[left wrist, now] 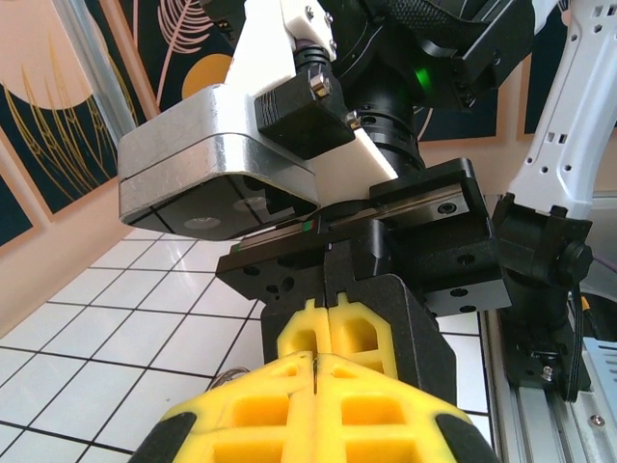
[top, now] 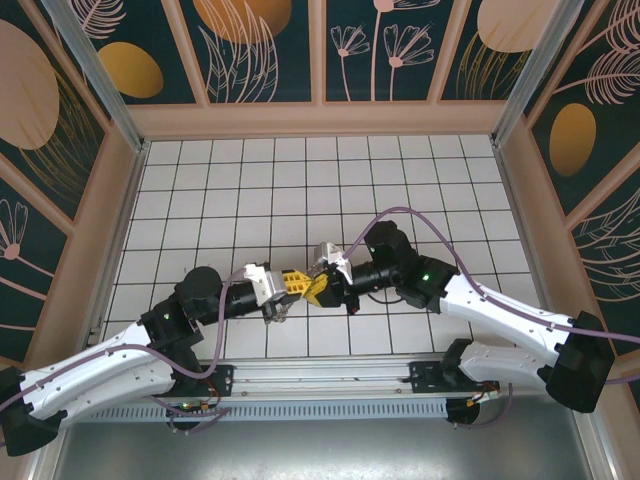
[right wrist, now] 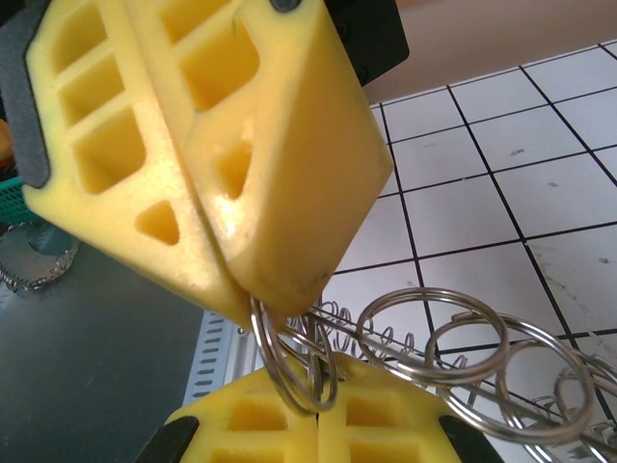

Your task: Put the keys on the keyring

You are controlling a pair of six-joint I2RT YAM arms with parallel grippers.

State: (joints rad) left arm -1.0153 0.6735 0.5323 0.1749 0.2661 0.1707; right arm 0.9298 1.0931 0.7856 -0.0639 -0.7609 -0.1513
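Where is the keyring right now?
Right wrist view, lower centre-right: the keyring hangs where the left gripper meets the right gripper, above the tiled table.

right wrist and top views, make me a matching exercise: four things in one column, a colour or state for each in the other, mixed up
Things
1 left gripper
2 keyring
3 table
4 cable

Colour or state
a purple, arching above the tiles
b yellow fingers, shut, a wire loop at their tips
c white tiles with dark lines
d grey metal hoop fringed with small loops

Pairs: 1-b, 2-d, 3-c, 4-a
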